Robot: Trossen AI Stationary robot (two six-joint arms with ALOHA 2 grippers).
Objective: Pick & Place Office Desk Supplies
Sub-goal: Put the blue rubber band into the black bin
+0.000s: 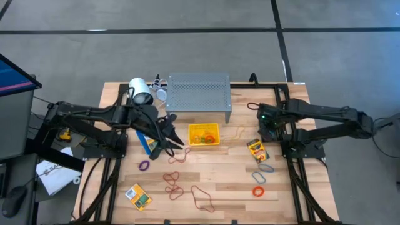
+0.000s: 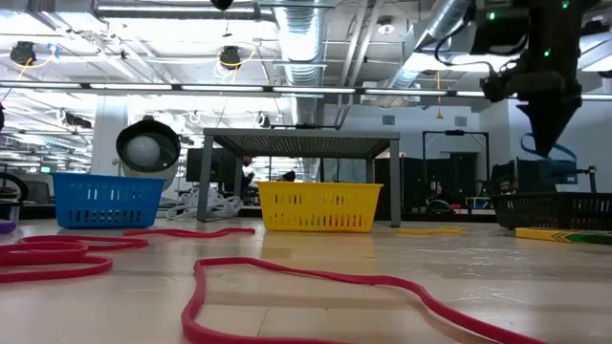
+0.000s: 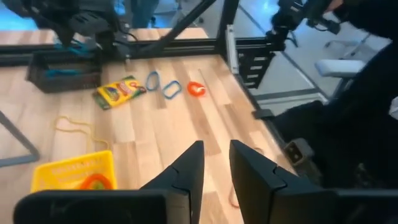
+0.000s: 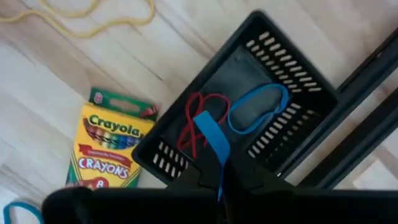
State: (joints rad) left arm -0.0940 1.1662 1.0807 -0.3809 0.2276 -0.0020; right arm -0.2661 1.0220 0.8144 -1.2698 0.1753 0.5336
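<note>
The right pincer (image 4: pixel 219 180), closed on a thin blue rubber-band loop (image 4: pixel 212 142), hangs over the black plastic bin (image 4: pixel 249 118); the left pincer (image 3: pixel 214 171) stands slightly parted, empty, near the yellow plastic bin (image 1: pixel 204 134).

Two dark arms (green indicator lights), blunt black wedge jaws.

- We look straight down from above in the high view, taking in the whole table (image 1: pixel 206 178) and both arms.
- At table-top height we look level across the boards toward the room, the yellow bin (image 2: pixel 318 206) facing us in front of the grey shelf (image 2: pixel 301 143).
- From the left wrist we look forward past its own fingers (image 3: pixel 186 171), over the yellow bin to the crayon box (image 3: pixel 119 91) on the far side.
- From the right wrist we look down, close, on the black bin (image 4: pixel 249 106) and that same crayon box, which the high view shares.
</note>
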